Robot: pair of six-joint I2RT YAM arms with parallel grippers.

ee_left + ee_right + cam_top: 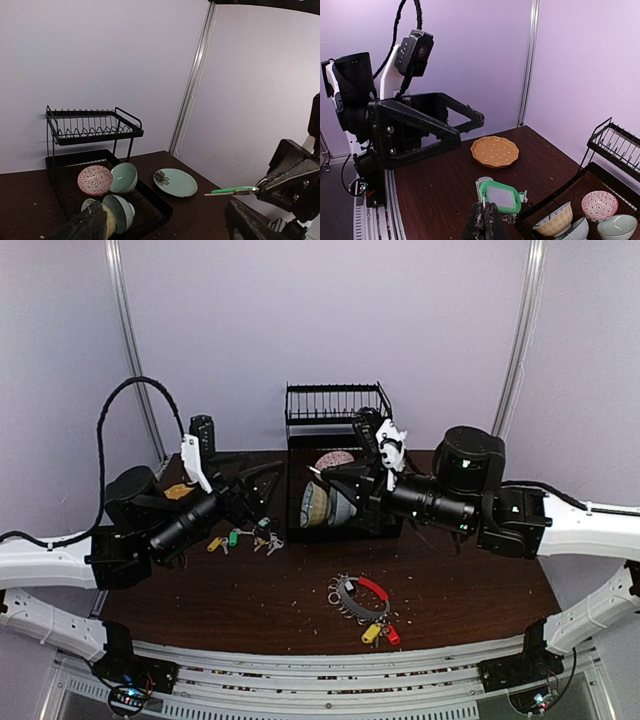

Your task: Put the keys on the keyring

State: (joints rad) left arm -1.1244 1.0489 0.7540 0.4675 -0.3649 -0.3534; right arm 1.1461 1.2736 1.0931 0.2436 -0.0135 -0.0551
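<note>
Right wrist camera shows the right gripper pinched shut on a green-tagged key, holding it up above the tabletop. Facing it, the left gripper has its jaws wide apart with nothing between them. In the top external view, several loose keys lie in a short row left of centre on the tabletop, under the left arm. The keyring, with its red sleeve on the right arc, lies well apart from them near the front edge, slightly right of centre. Two tagged keys, one yellow and one red, sit just at its front. A black dish rack stands at the back edge.
</note>
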